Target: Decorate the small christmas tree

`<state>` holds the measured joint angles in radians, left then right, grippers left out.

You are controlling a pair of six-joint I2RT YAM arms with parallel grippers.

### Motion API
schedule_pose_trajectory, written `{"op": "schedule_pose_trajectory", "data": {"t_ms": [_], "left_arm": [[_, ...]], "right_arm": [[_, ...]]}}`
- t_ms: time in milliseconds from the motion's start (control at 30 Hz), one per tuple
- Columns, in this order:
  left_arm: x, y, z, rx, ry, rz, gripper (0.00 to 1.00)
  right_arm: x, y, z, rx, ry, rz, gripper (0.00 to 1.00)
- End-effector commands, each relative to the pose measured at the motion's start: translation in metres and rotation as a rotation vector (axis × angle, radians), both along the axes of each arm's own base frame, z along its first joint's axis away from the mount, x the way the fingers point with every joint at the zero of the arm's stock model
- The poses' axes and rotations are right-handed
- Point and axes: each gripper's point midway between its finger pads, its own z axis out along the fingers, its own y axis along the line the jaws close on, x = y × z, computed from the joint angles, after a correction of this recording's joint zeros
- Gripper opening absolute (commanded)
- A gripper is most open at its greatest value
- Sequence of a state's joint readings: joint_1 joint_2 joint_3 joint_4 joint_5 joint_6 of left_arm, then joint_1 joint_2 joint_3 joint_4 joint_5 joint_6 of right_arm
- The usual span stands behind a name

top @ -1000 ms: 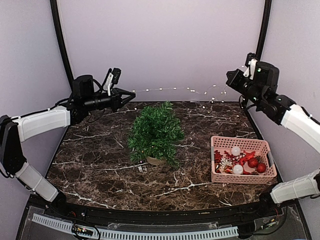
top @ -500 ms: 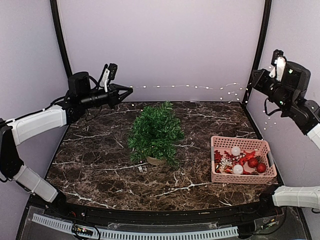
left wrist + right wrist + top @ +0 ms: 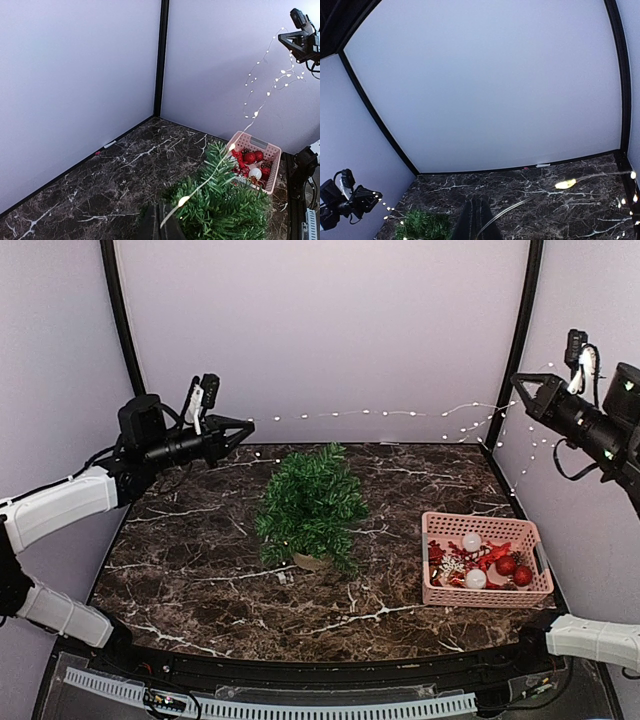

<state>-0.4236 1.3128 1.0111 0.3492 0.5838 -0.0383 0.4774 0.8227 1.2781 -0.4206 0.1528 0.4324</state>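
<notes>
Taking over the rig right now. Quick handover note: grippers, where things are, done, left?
Left gripper: shut on one end of the light string, raised at back left.
Right gripper: shut on the other end, high at back right; spare string dangles below it.
The small christmas tree stands upright mid-table, bare; the string spans the air above and behind it.
Ornaments lie in the pink basket, right of the tree.
Done: string lifted, spread.
Left: drape it over the tree, then hang ornaments.
</notes>
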Motion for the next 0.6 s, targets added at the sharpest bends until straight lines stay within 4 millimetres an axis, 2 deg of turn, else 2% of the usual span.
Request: {"op": "schedule_pose_trajectory", "data": {"t_ms": [0,200,333,433,500,567], "left_arm": [[-0.012,0.008,0.001,-0.022,-0.054,0.015,0.00],[-0.013,0.006,-0.017,-0.018,-0.010,-0.003,0.01],[-0.018,0.006,-0.029,-0.017,0.004,-0.013,0.01],[-0.023,0.009,-0.031,-0.018,0.004,-0.009,0.02],[-0.026,0.011,-0.034,-0.019,0.015,-0.001,0.07],[-0.027,0.015,-0.036,-0.023,0.028,0.022,0.20]], "right_arm": [[-0.029,0.004,0.017,0.046,-0.033,0.101,0.00],[-0.028,0.013,0.001,0.058,0.010,0.145,0.00],[-0.031,0.024,0.009,0.096,0.001,0.210,0.00],[-0.035,0.033,0.016,0.128,-0.013,0.273,0.00],[-0.035,0.039,0.018,0.135,-0.018,0.300,0.00],[-0.036,0.041,0.020,0.137,-0.024,0.318,0.00]]}}
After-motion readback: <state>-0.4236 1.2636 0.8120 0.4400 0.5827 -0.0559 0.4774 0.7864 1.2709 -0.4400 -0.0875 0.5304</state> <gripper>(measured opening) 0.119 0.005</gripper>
